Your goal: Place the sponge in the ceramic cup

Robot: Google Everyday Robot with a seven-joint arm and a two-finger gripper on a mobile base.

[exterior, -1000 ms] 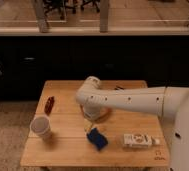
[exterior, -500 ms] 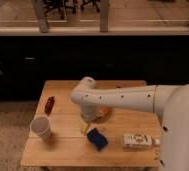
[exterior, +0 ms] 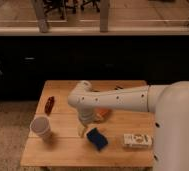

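claw (exterior: pixel 83 131) sits low over wooden table (exterior: pixel 63 155), beside sponge (exterior: pixel 97 138).

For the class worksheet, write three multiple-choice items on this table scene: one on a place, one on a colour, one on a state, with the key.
1. Where is the sponge? A. on the floor B. on the table, between the ceramic cup and the white box C. in the cup
2. The sponge's colour? A. dark blue B. yellow C. green
3. The ceramic cup is: A. tipped over B. upright C. upside down
Key: B, it lies on wood just right of the gripper; A, plainly blue; B, its mouth faces up.
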